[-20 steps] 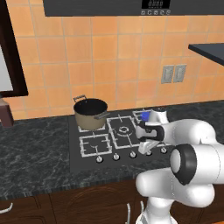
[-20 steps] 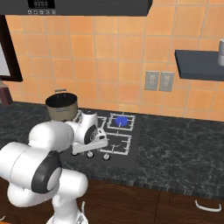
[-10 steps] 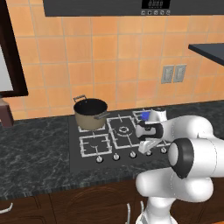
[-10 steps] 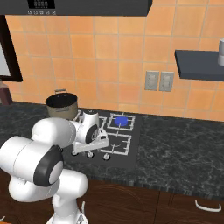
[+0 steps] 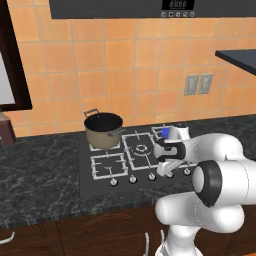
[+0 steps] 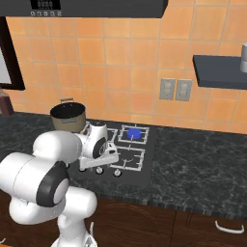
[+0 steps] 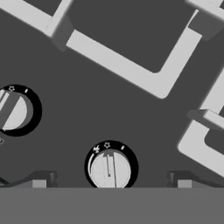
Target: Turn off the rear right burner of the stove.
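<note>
The stove (image 5: 100, 184) is a black glass cooktop with pale-grey grates and a row of silver knobs along its front. The rear right burner (image 5: 165, 132) (image 6: 133, 132) glows blue. My gripper (image 5: 166, 170) (image 6: 98, 165) (image 7: 111, 181) points down at the knob row and is open. In the hand view, one round knob (image 7: 109, 169) sits between the two fingertips (image 7: 41, 180), which stand apart from it on either side. A second knob (image 7: 13, 111) lies to the upper left of that view.
A dark pot (image 5: 103, 130) (image 6: 67, 116) with handles stands on the rear left grate. The large ringed centre grate (image 5: 140, 146) lies behind my hand. Dark stone counter (image 6: 202, 164) stretches right of the stove, with a tiled wall and outlets (image 6: 174, 89) behind.
The elbow has shifted very slightly; the hand stays in the same place over the knob row.
</note>
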### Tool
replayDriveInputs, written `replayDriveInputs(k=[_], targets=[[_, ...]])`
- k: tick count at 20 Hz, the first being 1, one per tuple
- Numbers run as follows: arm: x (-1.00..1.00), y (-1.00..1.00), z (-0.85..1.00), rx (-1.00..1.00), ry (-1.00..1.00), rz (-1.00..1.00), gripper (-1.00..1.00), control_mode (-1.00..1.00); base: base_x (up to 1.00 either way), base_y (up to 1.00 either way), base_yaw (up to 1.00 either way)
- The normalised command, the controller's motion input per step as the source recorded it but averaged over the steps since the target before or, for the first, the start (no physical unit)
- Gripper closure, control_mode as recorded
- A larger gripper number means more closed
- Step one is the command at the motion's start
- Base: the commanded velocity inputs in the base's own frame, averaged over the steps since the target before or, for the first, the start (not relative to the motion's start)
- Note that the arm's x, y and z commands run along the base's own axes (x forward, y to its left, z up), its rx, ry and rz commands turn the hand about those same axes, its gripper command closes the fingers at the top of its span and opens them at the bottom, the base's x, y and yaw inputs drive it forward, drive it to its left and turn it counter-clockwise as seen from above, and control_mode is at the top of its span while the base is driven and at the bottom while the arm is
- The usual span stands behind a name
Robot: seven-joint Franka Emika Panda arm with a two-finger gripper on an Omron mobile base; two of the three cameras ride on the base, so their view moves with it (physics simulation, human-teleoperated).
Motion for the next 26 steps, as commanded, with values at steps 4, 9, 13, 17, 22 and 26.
replayDriveInputs(k=[4,9,13,17,22,26], targets=[[0.0,0.0,0.0,0.0,0.0,0.0,-1.0,-1.0,0.0,0.0,0.0],[0.0,0.03,-0.03,0.0,0.0,0.0,1.0,-1.0,0.0,0.0,0.0],[0.0,0.0,0.0,0.0,0.0,0.0,1.0,-1.0,0.0,0.0,0.0],[0.0,0.0,0.0,0.0,0.0,0.0,1.0,-1.0,0.0,0.0,0.0],[0.04,0.0,0.0,0.0,0.0,-0.01,1.0,-1.0,0.0,0.0,0.0],[0.02,0.0,-0.11,0.0,0.0,-0.11,1.0,-1.0,0.0,0.0,0.0]])
